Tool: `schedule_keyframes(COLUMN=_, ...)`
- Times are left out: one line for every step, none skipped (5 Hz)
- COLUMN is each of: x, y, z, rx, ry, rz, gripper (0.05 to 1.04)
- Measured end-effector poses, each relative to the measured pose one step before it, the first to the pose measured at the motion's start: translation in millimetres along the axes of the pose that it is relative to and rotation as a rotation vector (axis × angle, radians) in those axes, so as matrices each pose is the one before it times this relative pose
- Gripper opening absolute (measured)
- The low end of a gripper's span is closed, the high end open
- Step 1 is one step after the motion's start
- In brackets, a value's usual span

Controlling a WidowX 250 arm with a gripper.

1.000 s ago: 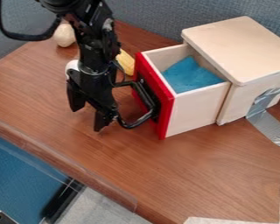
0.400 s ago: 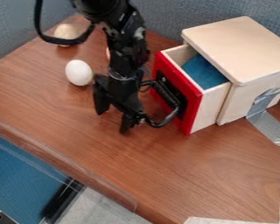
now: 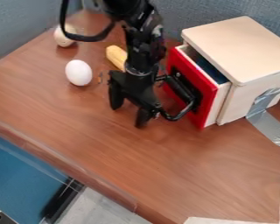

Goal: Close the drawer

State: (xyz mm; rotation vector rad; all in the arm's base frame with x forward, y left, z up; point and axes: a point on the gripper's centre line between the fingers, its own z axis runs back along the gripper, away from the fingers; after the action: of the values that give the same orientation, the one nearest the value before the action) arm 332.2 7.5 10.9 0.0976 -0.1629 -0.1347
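Note:
The gripper (image 3: 128, 114) hangs low over the table, left of the drawer, its two fingers spread open with nothing between them. Its right side touches or nearly touches the black handle (image 3: 182, 110) of the drawer. The drawer's red front (image 3: 208, 97) stands a short way out from the light wooden box (image 3: 240, 47), leaving a narrow opening. Inside that opening a strip of blue cloth (image 3: 210, 70) shows.
A white egg (image 3: 78, 72) lies left of the arm, with a yellow corn-like object (image 3: 116, 57) behind and a pale round object (image 3: 64, 36) farther back. Silver tape (image 3: 266, 118) runs from the box onto the table (image 3: 166, 175).
The gripper has moved right, and the drawer has slid with it toward the box, so less of the blue cloth shows. The egg and the yellow object have come out from behind the arm.

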Motion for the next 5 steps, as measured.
schedule_keyframes(x=11.86, y=-1.31, z=-1.86, rx=-0.0034, ry=-0.005, rz=0.0156, gripper=0.998)
schedule_keyframes(x=9.01, y=-1.57, z=-0.98, rx=-0.0021, ry=-0.0035, rz=0.0037, gripper=0.998)
schedule_keyframes(x=11.73, y=-0.14, z=-1.84, rx=-0.0066, ry=-0.0013, rz=0.0141, gripper=0.998)
schedule_keyframes(x=2.24, y=-0.36, z=-0.11, rx=-0.0041, ry=0.0109, rz=0.008, gripper=0.999)
schedule_keyframes(x=-0.79, y=-1.0, z=-0.21, rx=-0.0026, ry=-0.0001, rz=0.0021, gripper=0.998)
